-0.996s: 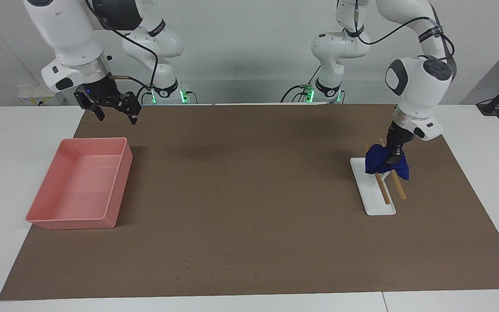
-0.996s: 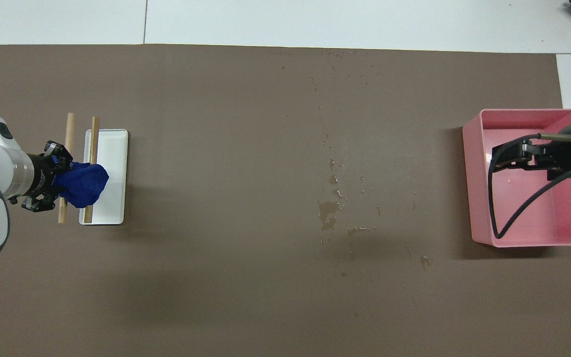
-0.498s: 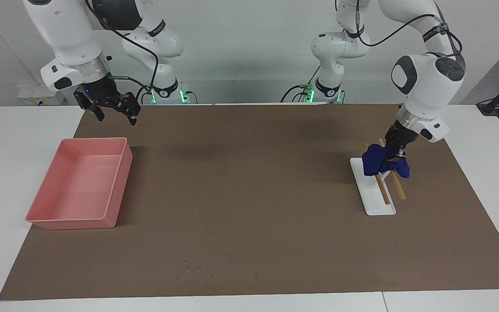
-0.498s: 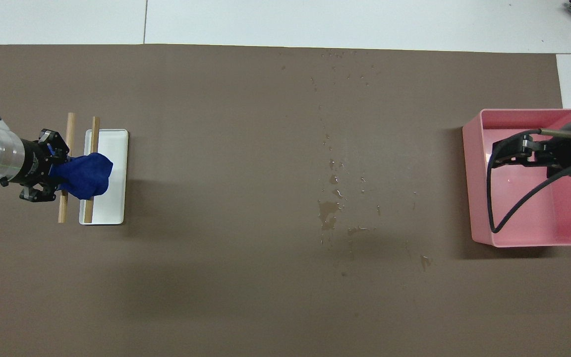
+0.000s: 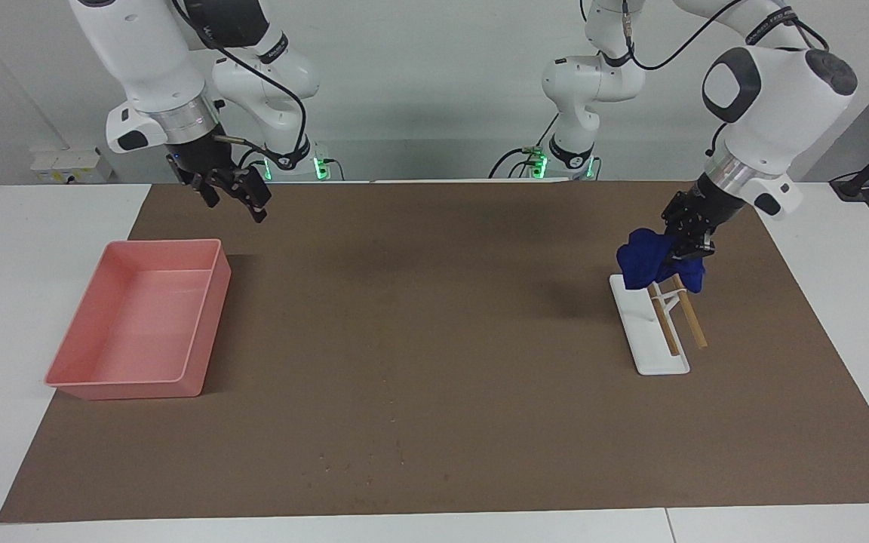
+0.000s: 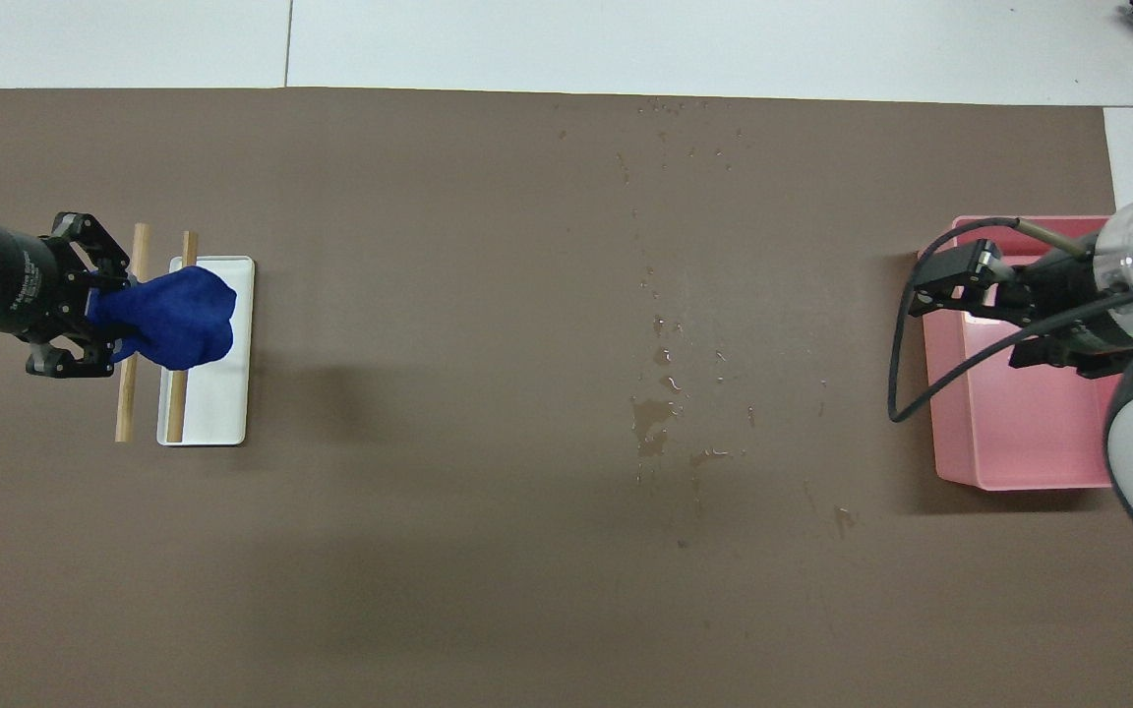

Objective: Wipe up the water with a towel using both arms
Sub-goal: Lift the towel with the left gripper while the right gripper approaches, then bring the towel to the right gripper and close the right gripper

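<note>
The desk (image 6: 566,39) is covered by a brown mat (image 6: 429,590), and the spilled water (image 6: 660,413) is seen untouched on it: a scatter of drops and small puddles running from the mat's edge farthest from the robots down toward its middle. No wiping is judged to have been done yet; only the pickup of the cloth is complete, and the carry to the wet patch and the wiping itself are left.

A pink tray (image 5: 72,354) is set at the right arm's end of the mat. Over the tray's inner side the right pincer (image 5: 232,197) is held in the air, its fingers spread and nothing between them.

At the left arm's end of the mat a white rack (image 5: 657,360) with two wooden rods (image 5: 695,328) is seen. The left pincer (image 5: 689,240) is clenched on the towel (image 5: 642,260), which is held well above the rack.

The towel is shown as a deep blue, soft, lumpy wad, bunched and drooping from the grip, far smaller than the tray.
</note>
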Tool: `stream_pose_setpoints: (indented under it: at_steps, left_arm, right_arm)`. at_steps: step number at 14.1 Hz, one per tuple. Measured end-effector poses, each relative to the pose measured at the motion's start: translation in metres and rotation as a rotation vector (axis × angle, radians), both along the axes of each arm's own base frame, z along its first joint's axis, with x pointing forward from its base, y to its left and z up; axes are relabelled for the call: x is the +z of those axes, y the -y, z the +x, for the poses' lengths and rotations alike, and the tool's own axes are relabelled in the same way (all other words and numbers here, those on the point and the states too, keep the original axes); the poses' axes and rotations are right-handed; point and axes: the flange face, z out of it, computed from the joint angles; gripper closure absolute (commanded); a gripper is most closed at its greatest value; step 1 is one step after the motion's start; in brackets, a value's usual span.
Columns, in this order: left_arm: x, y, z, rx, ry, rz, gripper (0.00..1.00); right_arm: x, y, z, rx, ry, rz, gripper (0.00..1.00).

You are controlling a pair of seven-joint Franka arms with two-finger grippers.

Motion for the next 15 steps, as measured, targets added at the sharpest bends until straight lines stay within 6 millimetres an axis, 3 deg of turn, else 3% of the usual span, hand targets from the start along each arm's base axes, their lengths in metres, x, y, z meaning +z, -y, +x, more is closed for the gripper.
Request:
stream_pose_setpoints:
  at_steps: [2, 9, 12, 15]
  left_arm:
    - [0.016, 0.026, -0.003, 0.035, -0.003, -0.008, 1.0]
    - [0.02, 0.158, -0.026, 0.244, -0.035, -0.047, 1.0]
    - [0.026, 0.215, -0.043, 0.307, -0.017, -0.086, 1.0]
    - [0.027, 0.249, -0.06, 0.334, -0.031, -0.098, 1.0]
  right_arm:
    - [-0.002, -0.03, 0.002, -0.166, -0.014, 0.079, 0.01]
    - [0.007, -0.13, 0.002, -0.693, -0.129, 0.356, 0.01]
    - [0.004, -0.167, 0.0, -0.818, -0.196, 0.425, 0.01]
    - [-0.006, -0.196, -0.001, -0.896, -0.259, 0.465, 0.01]
